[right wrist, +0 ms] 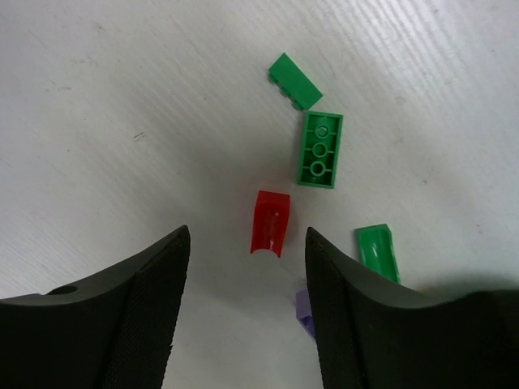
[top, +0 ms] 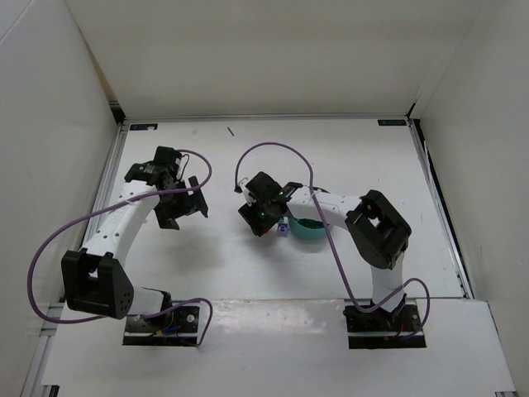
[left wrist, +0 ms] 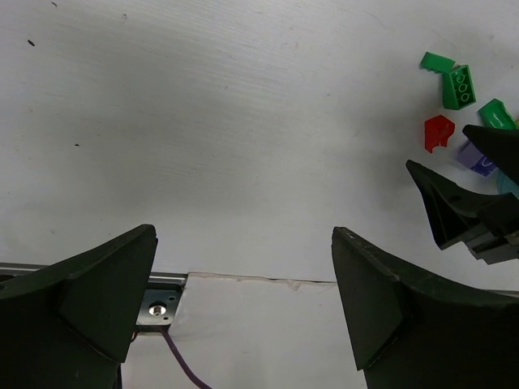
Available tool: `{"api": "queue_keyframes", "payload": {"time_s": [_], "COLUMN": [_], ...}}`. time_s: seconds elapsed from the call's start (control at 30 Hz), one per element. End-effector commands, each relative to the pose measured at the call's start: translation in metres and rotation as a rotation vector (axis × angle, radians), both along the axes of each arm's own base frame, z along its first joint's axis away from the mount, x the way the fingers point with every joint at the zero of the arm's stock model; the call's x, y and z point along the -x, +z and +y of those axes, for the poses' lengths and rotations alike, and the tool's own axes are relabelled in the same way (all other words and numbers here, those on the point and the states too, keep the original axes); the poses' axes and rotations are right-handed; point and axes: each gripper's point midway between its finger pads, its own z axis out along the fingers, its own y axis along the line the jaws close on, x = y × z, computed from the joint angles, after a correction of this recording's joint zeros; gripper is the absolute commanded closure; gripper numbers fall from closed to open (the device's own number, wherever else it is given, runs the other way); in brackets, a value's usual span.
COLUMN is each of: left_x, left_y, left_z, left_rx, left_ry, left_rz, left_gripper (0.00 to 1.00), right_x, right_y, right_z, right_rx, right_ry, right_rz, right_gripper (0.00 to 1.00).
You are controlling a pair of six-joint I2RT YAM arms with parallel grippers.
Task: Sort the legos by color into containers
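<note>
I'm hovering my right end effector (right wrist: 246,239), jaws apart and empty, at the red lego (right wrist: 270,222); next move probably needing lowering and pinching it.

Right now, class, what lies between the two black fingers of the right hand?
A small red plastic brick on the white table, its near end between the fingers, touching neither; the right wrist view shows it.

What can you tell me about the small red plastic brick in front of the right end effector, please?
The small red plastic brick lies flat on the white table, its near end cut by a curved notch. It sits ahead of the open right end effector, in line with the gap, untouched, apart from the green bricks beyond it.
</note>
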Motion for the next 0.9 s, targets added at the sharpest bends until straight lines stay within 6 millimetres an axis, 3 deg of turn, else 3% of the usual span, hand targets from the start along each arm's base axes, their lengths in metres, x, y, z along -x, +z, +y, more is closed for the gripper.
{"api": "queue_keyframes", "payload": {"time_s": [0.0, 0.3, 0.33, 0.47, 0.57, 0.73, 0.83, 0.87], "left_x": [-0.003, 0.000, 0.001, 0.004, 0.005, 0.003, 0.002, 0.002], "left_y": [0.015, 0.018, 0.018, 0.020, 0.021, 0.022, 0.021, 0.022], "left_z": [0.003, 0.004, 0.004, 0.006, 0.007, 0.007, 0.006, 0.006], "left_rx": [0.000, -0.002, -0.002, -0.010, -0.014, -0.011, -0.007, -0.003], "left_ry": [-0.004, -0.001, 0.000, 0.003, 0.002, 0.005, 0.005, 0.006], "left_rz": [-0.057, -0.066, -0.064, -0.068, -0.076, -0.087, -0.085, -0.087], "left_gripper": [0.00, 0.00, 0.00, 0.00, 0.00, 0.00, 0.00, 0.00], "right_x": [-0.002, -0.013, -0.014, -0.013, -0.008, 0.004, 0.006, 0.005], "right_y": [0.004, -0.019, -0.020, -0.025, -0.024, -0.010, 0.011, 0.031], "right_z": [0.017, 0.016, 0.015, 0.011, 0.006, 0.001, -0.002, -0.001], "right_rx": [-0.048, -0.016, -0.014, 0.004, 0.030, 0.024, -0.002, -0.036], "right_ry": [-0.004, -0.067, -0.074, -0.092, -0.100, -0.093, -0.098, -0.097], "right_rz": [-0.008, -0.029, -0.028, -0.030, -0.030, -0.058, -0.087, -0.111], "right_gripper": [0.40, 0.46, 0.53, 0.58, 0.70, 0.83, 0.90, 0.90]}}
